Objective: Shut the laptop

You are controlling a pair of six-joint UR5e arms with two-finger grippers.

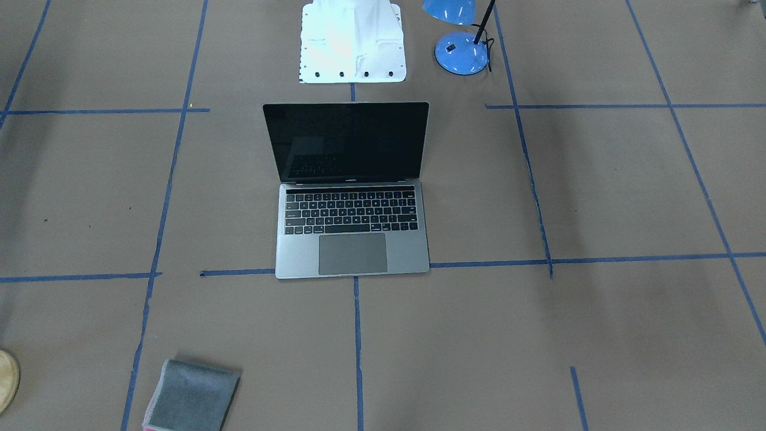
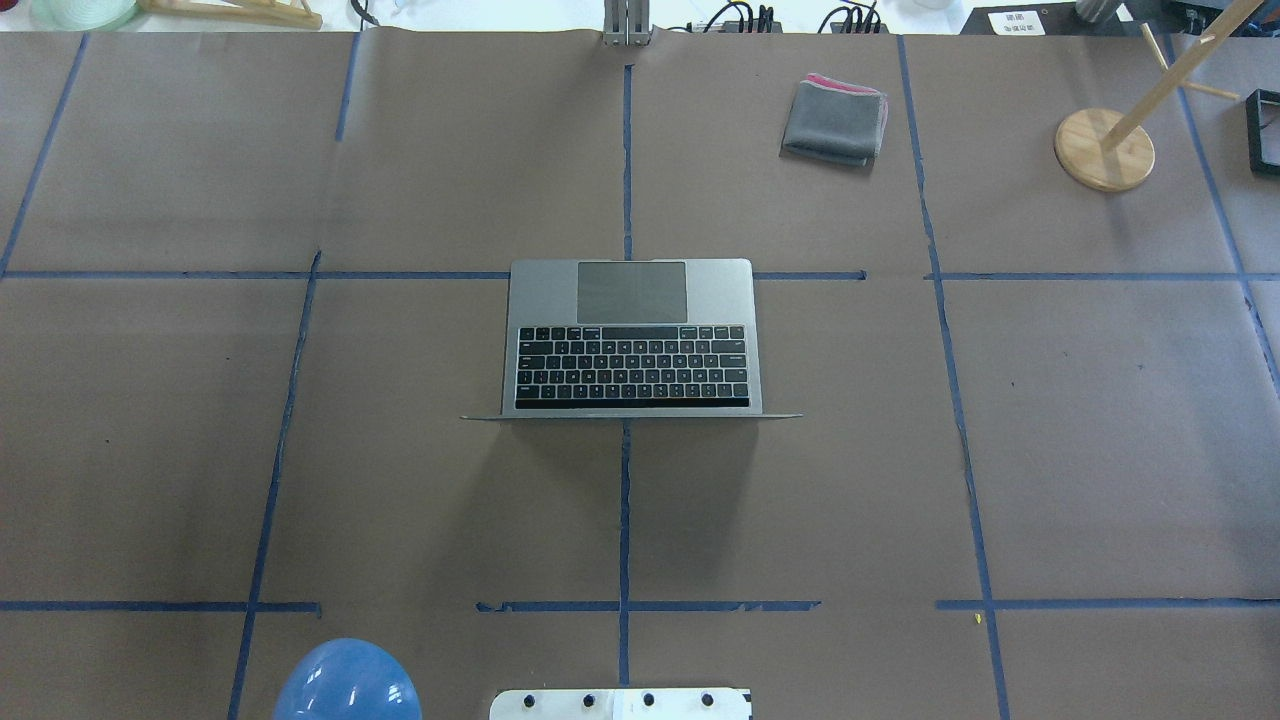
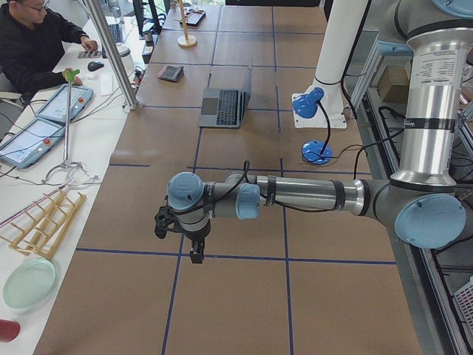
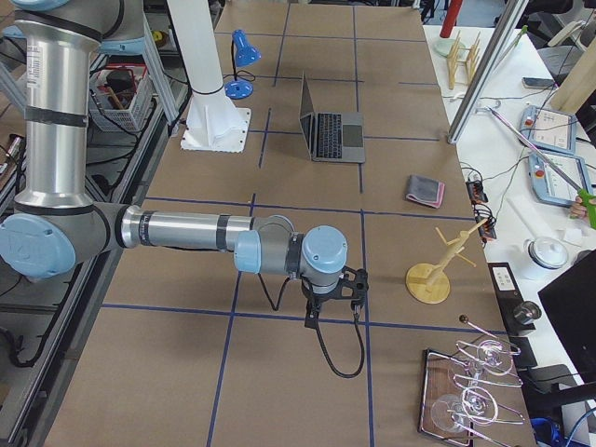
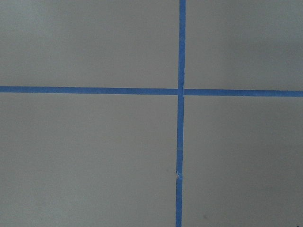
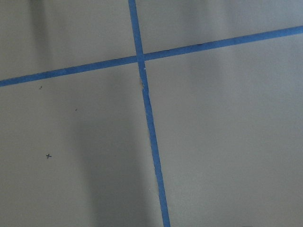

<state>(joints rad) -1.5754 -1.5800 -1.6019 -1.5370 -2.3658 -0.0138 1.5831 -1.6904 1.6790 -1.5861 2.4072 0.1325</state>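
The space-grey laptop [image 1: 352, 239] stands open in the middle of the table, its dark screen upright and its back towards the robot's base. It also shows in the overhead view [image 2: 632, 340], the exterior left view [image 3: 225, 107] and the exterior right view [image 4: 335, 135]. My left gripper [image 3: 195, 253] hangs over bare table far to the left of the laptop. My right gripper [image 4: 313, 315] hangs over bare table far to its right. Both show only in the side views, so I cannot tell whether they are open or shut. Both wrist views show only brown paper and blue tape.
A blue desk lamp [image 1: 461, 52] stands beside the white robot base [image 1: 353, 42]. A folded grey cloth [image 2: 835, 120] lies on the far side of the table. A wooden stand [image 2: 1103, 150] stands at the far right. An operator [image 3: 37, 37] sits beyond the table's far edge.
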